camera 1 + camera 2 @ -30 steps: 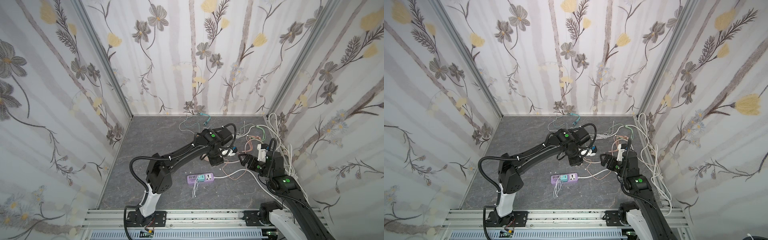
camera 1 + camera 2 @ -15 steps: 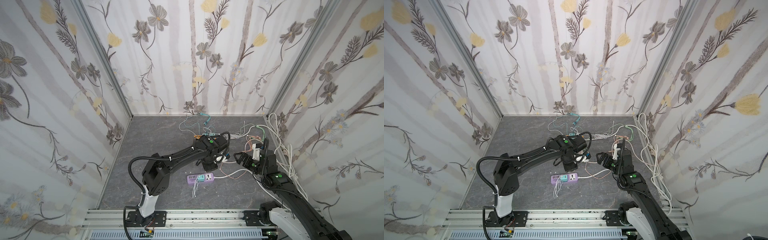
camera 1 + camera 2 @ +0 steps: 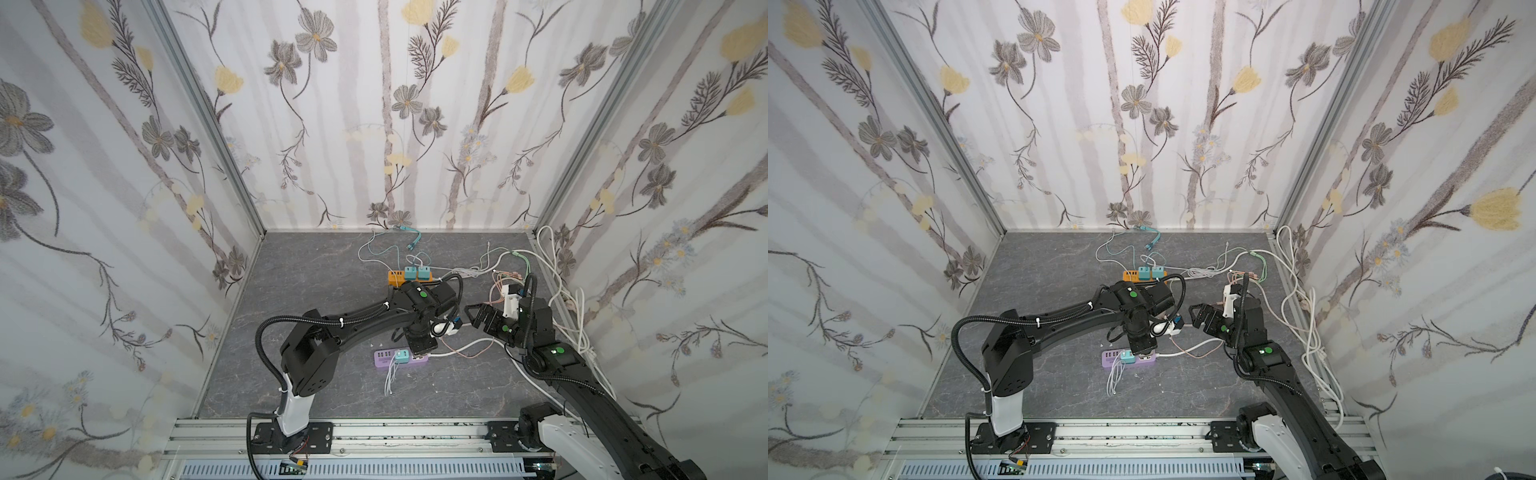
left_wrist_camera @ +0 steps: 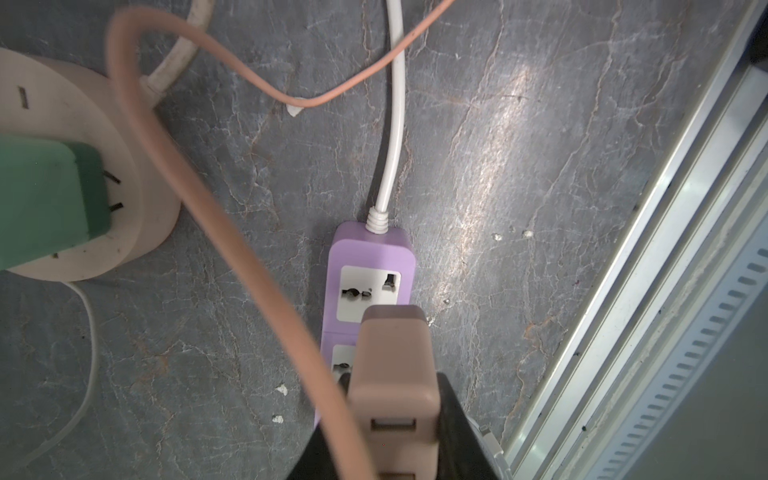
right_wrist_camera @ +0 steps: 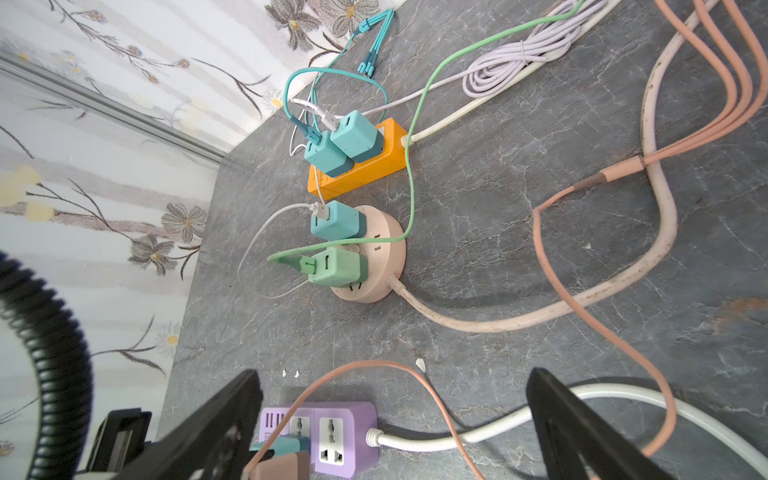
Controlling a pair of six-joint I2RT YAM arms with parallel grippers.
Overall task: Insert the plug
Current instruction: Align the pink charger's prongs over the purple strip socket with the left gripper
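Floral wallpaper (image 3: 374, 124) in grey and yellow closes three sides of a dark grey, marble-veined table (image 3: 307, 266). From the front edge the black left arm (image 3: 365, 318) reaches to the table's middle and hides the round beige socket hub (image 5: 374, 266) in both top views. The black right arm (image 3: 582, 386) comes in from the front right corner. Its right gripper (image 3: 474, 318) hangs above the table with jaws spread wide and nothing between them.

A loose bundle of white cables (image 3: 582, 316) runs along the right edge. Toward the back edge lies an orange power strip (image 5: 365, 166) carrying two teal cube chargers (image 5: 357, 137). The hub beside it holds another teal charger (image 5: 334, 220) and a mint-green charger (image 5: 334, 266).

Toward the front edge lies the flat purple power strip (image 3: 422, 360), with a small teal charger (image 3: 401, 354) plugged in. The left gripper (image 4: 390, 440) points straight down and clamps the tan block-shaped plug (image 4: 392, 365) over the second socket from the strip's white cord (image 4: 395, 124). The plug's prongs are hidden under its body, and it is still held in the air above the strip. A salmon-pink cable (image 4: 166, 137) loops, blurred, across the left wrist view and covers part of the strip.
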